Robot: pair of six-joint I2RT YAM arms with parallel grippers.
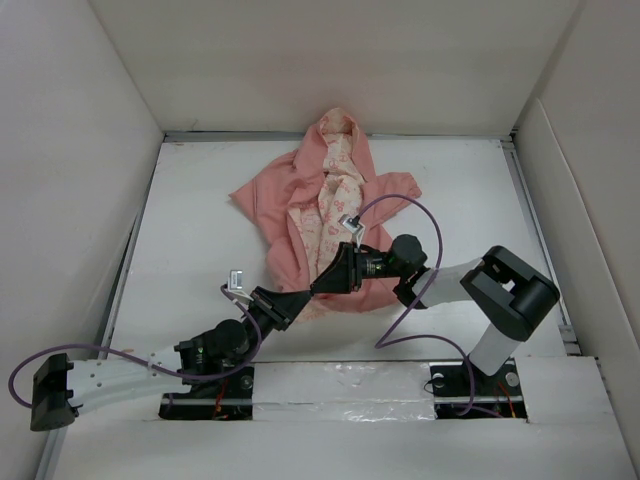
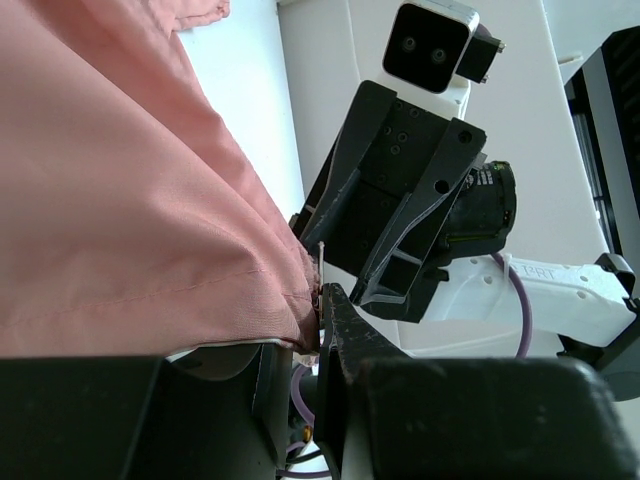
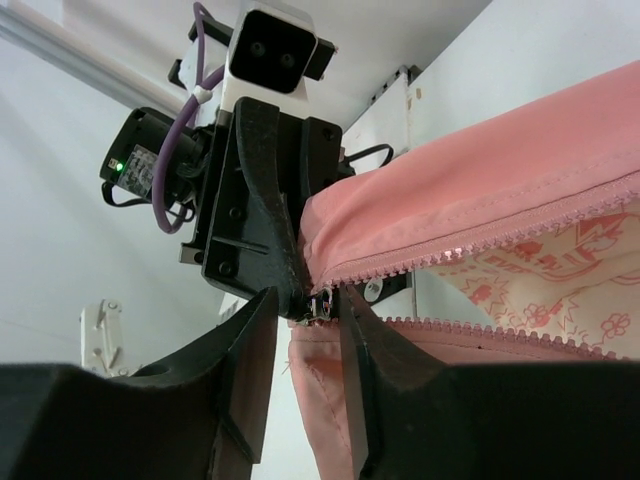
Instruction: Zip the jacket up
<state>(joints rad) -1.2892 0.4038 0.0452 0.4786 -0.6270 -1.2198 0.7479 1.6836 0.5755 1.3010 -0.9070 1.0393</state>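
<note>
The salmon-pink jacket (image 1: 290, 195) lies open on the white table, cream printed lining (image 1: 335, 200) showing. My left gripper (image 1: 300, 297) is shut on the jacket's bottom hem by the zipper end; in the left wrist view (image 2: 315, 320) the pink fabric (image 2: 120, 200) is pinched at its fingertips. My right gripper (image 1: 325, 282) faces it tip to tip. In the right wrist view its fingers (image 3: 260, 330) stand apart on either side of the zipper slider (image 3: 322, 308), not pressed on it. The two zipper rows (image 3: 480, 245) spread apart from the slider.
White walls enclose the table (image 1: 200, 250) on three sides. Purple cables (image 1: 425, 225) loop over the right arm and near the jacket's right sleeve. The left gripper's fingertips sit close in front of the right gripper.
</note>
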